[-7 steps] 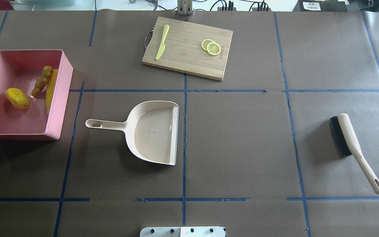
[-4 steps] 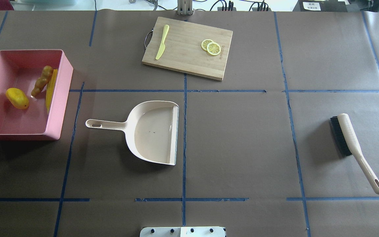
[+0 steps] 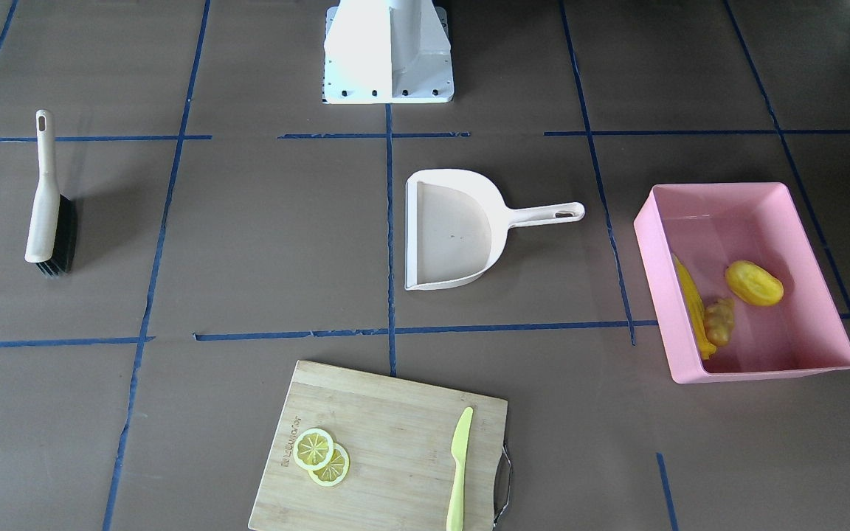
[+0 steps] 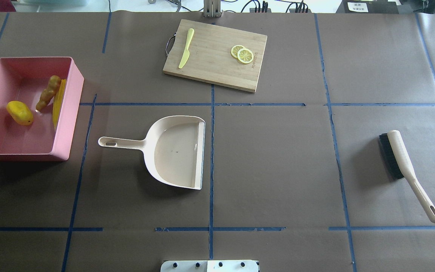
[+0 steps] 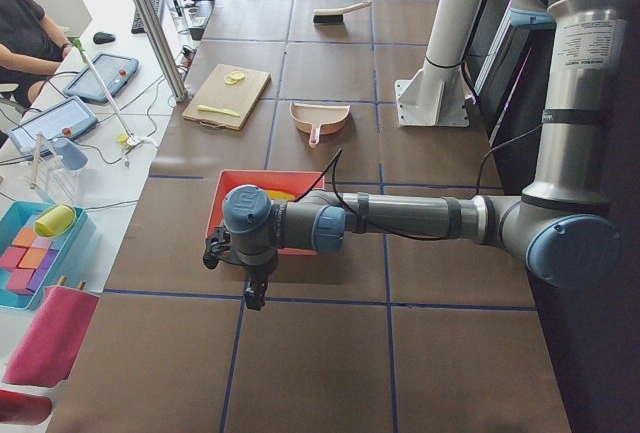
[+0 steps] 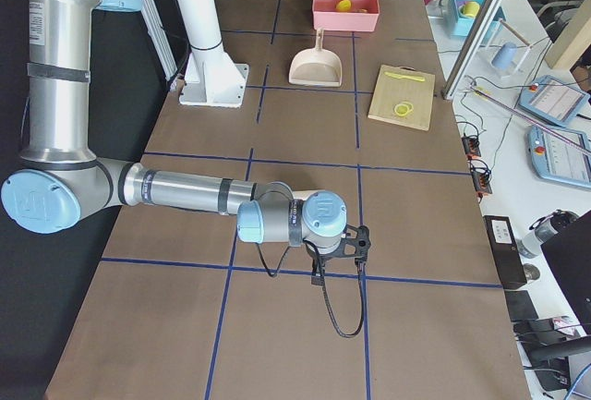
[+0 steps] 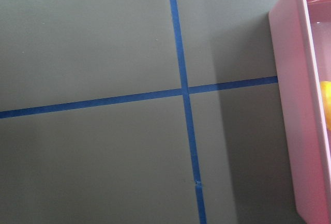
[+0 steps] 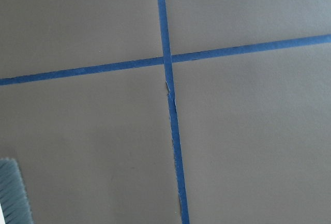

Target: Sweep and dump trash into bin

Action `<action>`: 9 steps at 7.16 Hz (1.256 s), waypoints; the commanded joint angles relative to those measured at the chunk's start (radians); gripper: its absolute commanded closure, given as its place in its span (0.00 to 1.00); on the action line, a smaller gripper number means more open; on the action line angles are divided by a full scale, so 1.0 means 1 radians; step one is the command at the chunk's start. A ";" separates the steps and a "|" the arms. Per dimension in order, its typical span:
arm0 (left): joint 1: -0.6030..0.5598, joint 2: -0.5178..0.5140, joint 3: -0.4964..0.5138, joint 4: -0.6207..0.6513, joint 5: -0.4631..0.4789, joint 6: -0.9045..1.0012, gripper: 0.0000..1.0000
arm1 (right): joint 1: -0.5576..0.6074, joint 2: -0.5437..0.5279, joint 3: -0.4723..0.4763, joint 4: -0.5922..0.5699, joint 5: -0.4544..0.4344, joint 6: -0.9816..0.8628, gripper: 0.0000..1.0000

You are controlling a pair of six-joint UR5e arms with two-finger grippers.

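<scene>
**Trash in the pink tub, tools lying free, both arms stretched low over the ends of the table**

The large shallow pink plastic tub (image 4: 69, 113), rectangular with smooth sloped walls, sits on the robot's left side of the table (image 4: 278, 158), which is covered in matt brown paper. All three pieces of trash are inside it. The long ribbed yellow corn cob (image 4: 57, 105) lies along the wall nearest the table's middle. The knobbly tan ginger root (image 4: 48, 92) lies just beside the cob. The rounded, glossy yellow lump (image 4: 20, 113) rests apart from both on the tub floor.

The cream plastic dustpan (image 4: 174, 153) lies flat near the centre, with a scoop-shaped body and a slim handle that has a hanging slot. Its handle points toward the tub and nothing is in it. The cream-handled brush with black bristles (image 4: 402, 158) lies on the robot's right, well apart. On the far side lies a rectangular bamboo cutting board (image 4: 217, 64). It carries two overlapping flat lemon slices (image 4: 242, 54) and a lime-green plastic knife (image 4: 186, 48).

The left arm (image 5: 400, 218) runs its forearm level and low from a bent elbow. Its wrist hangs beside the tub's outer end, and the left gripper (image 5: 254, 299) points down over bare paper at a crossing of blue tape lines (image 7: 183, 90). The right arm (image 6: 185, 192) is posed the same way over the other end, with the right gripper (image 6: 317, 276) aimed down above another tape crossing. Whether either claw is spread or pressed together cannot be told.
</scene>
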 commanded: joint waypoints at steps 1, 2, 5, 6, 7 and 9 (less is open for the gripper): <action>0.002 -0.002 0.001 -0.002 0.004 0.000 0.00 | 0.007 -0.003 0.093 -0.132 -0.034 -0.027 0.00; 0.002 -0.003 0.001 -0.002 0.004 0.000 0.00 | 0.007 -0.002 0.087 -0.135 -0.073 -0.115 0.00; 0.002 -0.003 -0.001 -0.003 0.004 -0.002 0.00 | 0.007 -0.008 0.067 -0.127 -0.075 -0.108 0.00; 0.002 -0.003 -0.001 -0.003 0.004 -0.002 0.00 | 0.007 -0.008 0.064 -0.127 -0.074 -0.107 0.00; 0.002 -0.005 -0.001 -0.005 0.004 -0.002 0.00 | 0.007 -0.008 0.062 -0.127 -0.074 -0.108 0.00; 0.002 -0.005 -0.001 -0.005 0.004 -0.002 0.00 | 0.007 -0.008 0.062 -0.127 -0.074 -0.108 0.00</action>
